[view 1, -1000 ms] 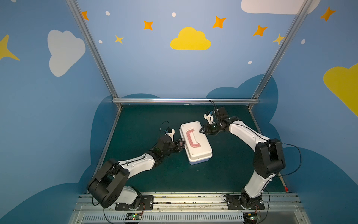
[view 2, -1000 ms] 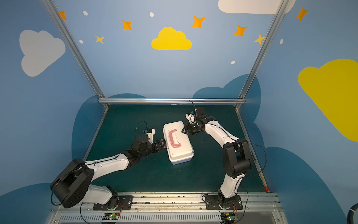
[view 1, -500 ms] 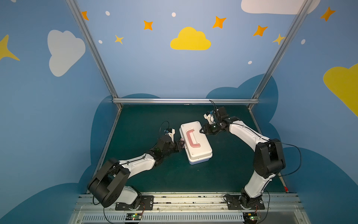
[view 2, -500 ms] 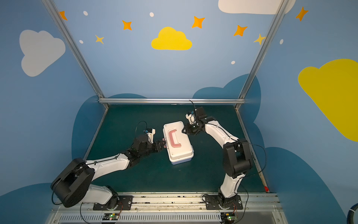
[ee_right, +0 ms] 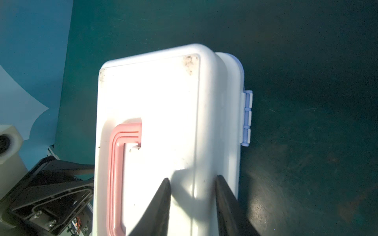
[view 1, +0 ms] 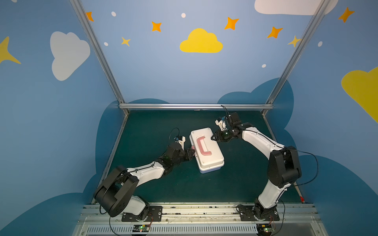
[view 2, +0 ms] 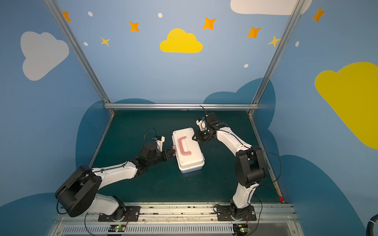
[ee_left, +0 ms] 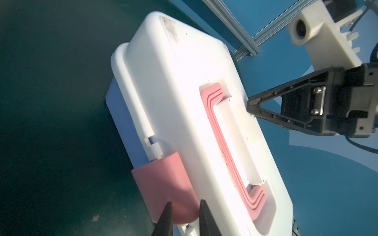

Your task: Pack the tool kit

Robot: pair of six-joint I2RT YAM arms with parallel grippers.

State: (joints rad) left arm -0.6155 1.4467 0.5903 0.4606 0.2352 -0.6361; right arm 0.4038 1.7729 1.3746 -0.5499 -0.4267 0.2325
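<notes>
The tool kit (view 1: 207,155) (view 2: 189,156) lies closed on the green mat, a white case with a pink handle (ee_left: 221,143) lying flat in its lid. My left gripper (ee_left: 186,204) (view 1: 192,152) is at the case's left side. Its jaws stand a narrow gap apart, with the tips against the face of the pink latch (ee_left: 163,183) and nothing pinched between them. My right gripper (ee_right: 193,178) (view 2: 193,138) is open at the lid's far right edge. One fingertip rests on the lid top, while its partner sits at the lid's rounded rim near the lavender hinge (ee_right: 246,118).
The green mat (view 1: 155,126) is bounded by an aluminium rail (view 1: 194,106) at the back and slanted frame posts at both sides. Blue walls enclose the cell. A metal base rail (view 1: 184,208) carries both arm mounts at the front.
My left gripper's jaws have drawn closer together at the pink latch. The case and the right arm look unmoved.
</notes>
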